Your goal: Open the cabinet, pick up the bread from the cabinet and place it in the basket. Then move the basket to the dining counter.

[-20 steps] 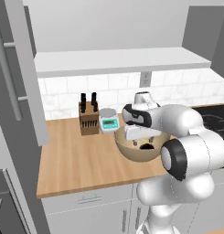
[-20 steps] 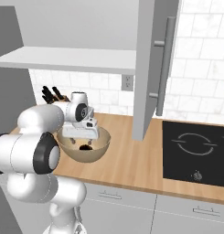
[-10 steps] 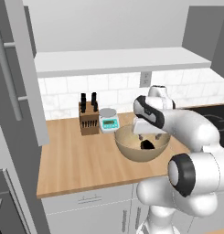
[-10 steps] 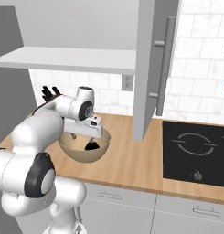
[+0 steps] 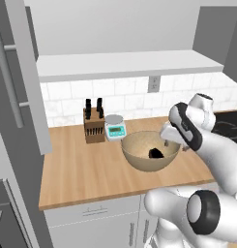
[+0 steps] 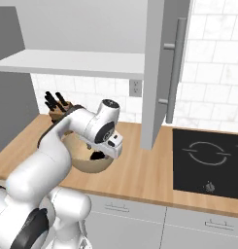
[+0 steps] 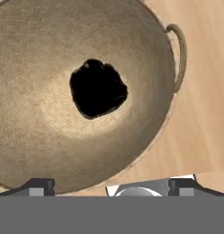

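Bread in the basket, gripper open above its rim.

The bread (image 7: 98,87), a dark lump, lies at the bottom of the basket (image 7: 35,137), a little above the centre of the hand view; it touches only the basket floor, so I judge the placing step is done. The gripper (image 5: 169,140) hangs at the basket's right rim in the left base view, jaws spread wide and holding nothing (both tips stand far apart at the bottom of the hand view). The basket sits on the wood counter (image 5: 76,169) near the middle of that view, just beside the small scale (image 5: 114,128) and the knife block (image 5: 93,126). The cabinet door (image 6: 157,73) stands open at upper centre of the right base view. The rope handle (image 7: 179,57) at the upper right of the hand view is probably the place to grasp for carrying to the dining counter.
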